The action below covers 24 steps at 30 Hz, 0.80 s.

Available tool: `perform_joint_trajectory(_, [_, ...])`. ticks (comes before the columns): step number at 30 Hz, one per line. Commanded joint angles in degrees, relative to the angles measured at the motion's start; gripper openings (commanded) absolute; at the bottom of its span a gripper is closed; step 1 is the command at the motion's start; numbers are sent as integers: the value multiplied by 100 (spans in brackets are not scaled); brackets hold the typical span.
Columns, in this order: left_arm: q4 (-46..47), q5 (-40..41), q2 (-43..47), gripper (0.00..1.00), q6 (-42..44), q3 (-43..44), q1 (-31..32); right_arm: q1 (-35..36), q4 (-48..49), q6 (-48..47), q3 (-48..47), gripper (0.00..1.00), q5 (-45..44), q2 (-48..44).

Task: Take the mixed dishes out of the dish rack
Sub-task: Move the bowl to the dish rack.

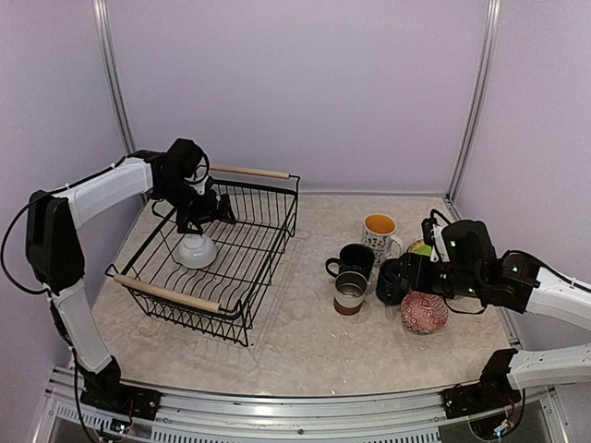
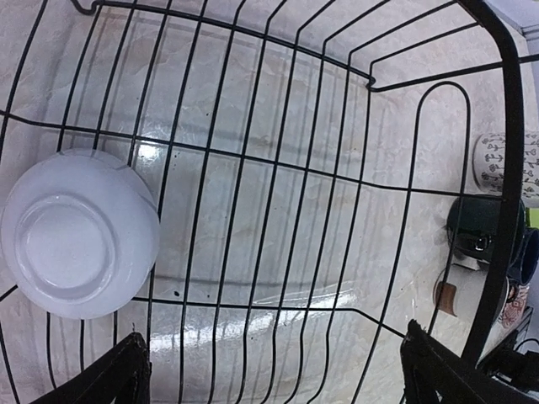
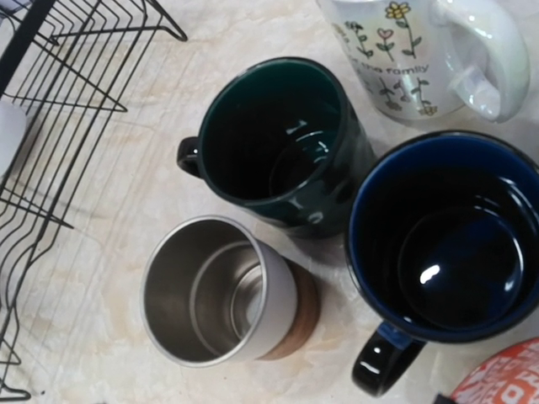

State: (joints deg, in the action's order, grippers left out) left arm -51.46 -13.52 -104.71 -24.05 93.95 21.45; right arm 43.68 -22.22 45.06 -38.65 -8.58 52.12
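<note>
From my console, the left gripper [image 2: 278, 383] hung over the rack [image 1: 242, 318] with its fingers spread wide and nothing between them. A white bowl [image 2: 76, 234] lay upside down on the rack floor, at about 10 o'clock from the fingertips in the wrist view, with wire walls all round it. The other dishes stood on the table [image 1: 305, 341] at the rack's 3 o'clock: a green mug [image 3: 278, 139], a steel cup [image 3: 219, 290] at its 6 o'clock, a flowered white mug [image 1: 380, 233] at its 1 o'clock and a blue mug [image 3: 446, 244] just beside the cup. The right gripper [image 1: 399, 280] crowded the blue mug; its fingers stood open. A red patterned bowl [image 1: 424, 312] sat at that mug's 4 o'clock.
</note>
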Motion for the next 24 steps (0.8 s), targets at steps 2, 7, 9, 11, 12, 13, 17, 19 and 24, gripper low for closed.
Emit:
perform_joint_trajectory(2, [-174, 624, 34, 99, 41, -173, -288, -16, 116, -15, -15, 80, 22, 20])
perform_joint_trajectory(7, [-98, 861, -457, 99, 226, 206, -314, -10, 174, -26, -30, 80, 48, 104])
perform_joint_trajectory(9, [-24, 811, -662, 98, 219, 314, -318, -13, 167, -17, -51, 80, 66, 130])
perform_joint_trajectory(11, [40, 754, -925, 98, 204, 425, -332, -13, 174, -4, -46, 80, 75, 111])
perform_joint_trajectory(12, [7, 693, -1027, 98, 181, 516, -329, -15, 174, 9, -38, 80, 80, 83])
perform_joint_trajectory(13, [-45, 623, -1166, 97, 153, 590, -309, -16, 174, 19, -30, 80, 70, 61])
perform_joint_trajectory(17, [-14, 635, -1380, 96, 114, 562, -68, -11, 120, 51, -17, 80, 39, -86])
perform_joint_trajectory(19, [-2, 585, -1401, 95, 75, 520, 61, -8, 104, 45, -19, 80, 2, -144])
perform_joint_trajectory(24, [328, -152, -1348, 93, -262, 189, 327, -13, 145, 38, -12, 80, 5, -119])
